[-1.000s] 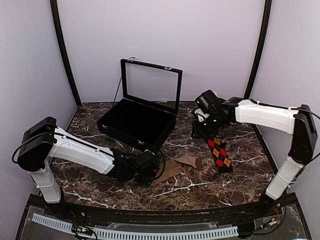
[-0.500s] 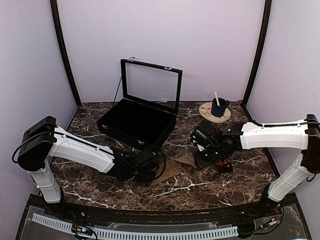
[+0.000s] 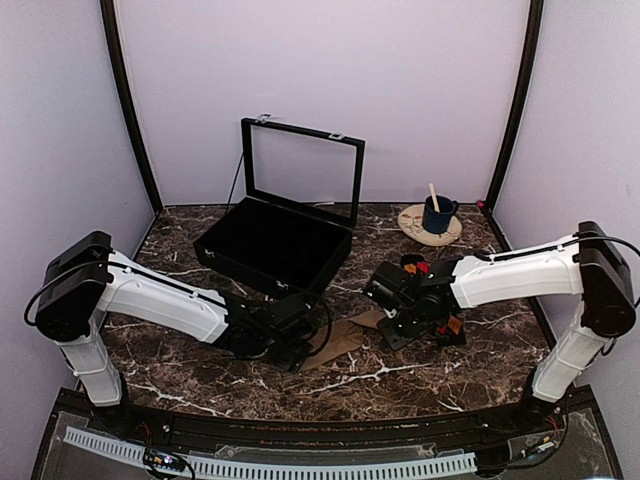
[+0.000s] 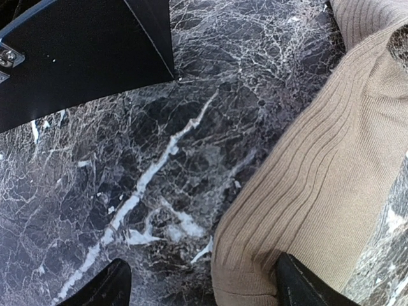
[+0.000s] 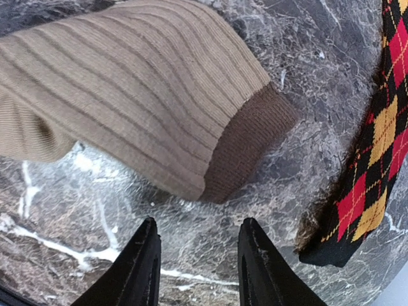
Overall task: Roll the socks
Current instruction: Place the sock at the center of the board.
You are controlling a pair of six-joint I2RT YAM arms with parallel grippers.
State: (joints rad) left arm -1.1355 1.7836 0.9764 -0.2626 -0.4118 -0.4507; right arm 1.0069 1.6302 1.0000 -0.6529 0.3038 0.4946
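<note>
soft, even light from above fills the pale enclosure — no hard shadows, only faint shading on the marble table (image 3: 400,375). the black box (image 3: 275,245) reads as a nearly featureless dark mass. the overhead view bows at its edges, its corner posts (image 3: 127,110) curving. both wrist views are sharp on the ribbed tan sock (image 5: 127,95) — the dark fingertips (image 5: 143,268) at the lower edge look slightly soft.

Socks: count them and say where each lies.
2. A tan sock lies at the table centre; an argyle sock lies to its right, mostly hidden under the right arm.
</note>
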